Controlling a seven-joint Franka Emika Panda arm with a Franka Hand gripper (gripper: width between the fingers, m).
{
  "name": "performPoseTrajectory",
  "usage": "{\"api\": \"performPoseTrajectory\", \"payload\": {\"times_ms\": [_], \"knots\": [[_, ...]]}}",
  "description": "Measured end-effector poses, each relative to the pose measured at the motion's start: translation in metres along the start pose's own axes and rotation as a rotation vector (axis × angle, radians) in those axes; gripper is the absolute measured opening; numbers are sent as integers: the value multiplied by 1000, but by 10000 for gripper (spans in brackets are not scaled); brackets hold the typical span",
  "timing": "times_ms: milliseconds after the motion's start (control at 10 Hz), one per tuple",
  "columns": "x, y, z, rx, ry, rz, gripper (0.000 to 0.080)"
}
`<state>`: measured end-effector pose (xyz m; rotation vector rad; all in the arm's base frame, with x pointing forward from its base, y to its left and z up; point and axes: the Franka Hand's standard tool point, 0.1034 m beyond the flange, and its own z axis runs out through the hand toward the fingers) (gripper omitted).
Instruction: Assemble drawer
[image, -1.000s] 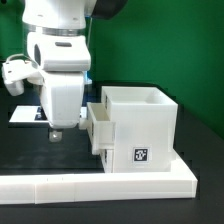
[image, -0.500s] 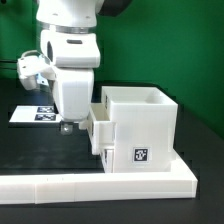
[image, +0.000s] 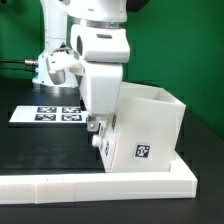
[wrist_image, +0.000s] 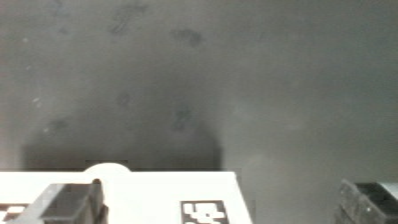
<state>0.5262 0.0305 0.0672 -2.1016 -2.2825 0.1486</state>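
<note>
The white box shell (image: 152, 120) stands on the black table at the exterior view's right, with a marker tag on its front face. The knobbed tray (image: 103, 143) sticks a little out of its left side and is mostly hidden behind my gripper (image: 93, 127). The gripper hangs right at the tray's outer face, fingers pointing down. In the wrist view the tray's white face (wrist_image: 151, 195) shows with its round knob (wrist_image: 107, 170) and a tag. My gripper (wrist_image: 219, 205) is open, one finger (wrist_image: 63, 205) over the tray and the other well off it.
The marker board (image: 55, 112) lies flat on the table behind the arm at the exterior view's left. A low white rail (image: 100, 183) runs along the table's front edge. A cable hangs by the arm at the exterior view's left.
The arm has moved to the exterior view's right, up against the tray. The tray now sticks out less, and the box shell has shifted right and turned a little.
</note>
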Motion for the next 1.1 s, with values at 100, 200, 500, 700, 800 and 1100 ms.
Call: {"api": "performPoseTrajectory", "payload": {"times_ms": [100,200,500,700,800,1100], "knots": [[0,0,0,0,1,-7,649],[-8,-1,4,2,2,-22,649],[-44,-20,19,-8,7,-24,649],[-53,-27,16,-12,7,-3,649],[-53,-31,15,-14,6,20,649],[-53,-32,17,-10,7,19,649]]}}
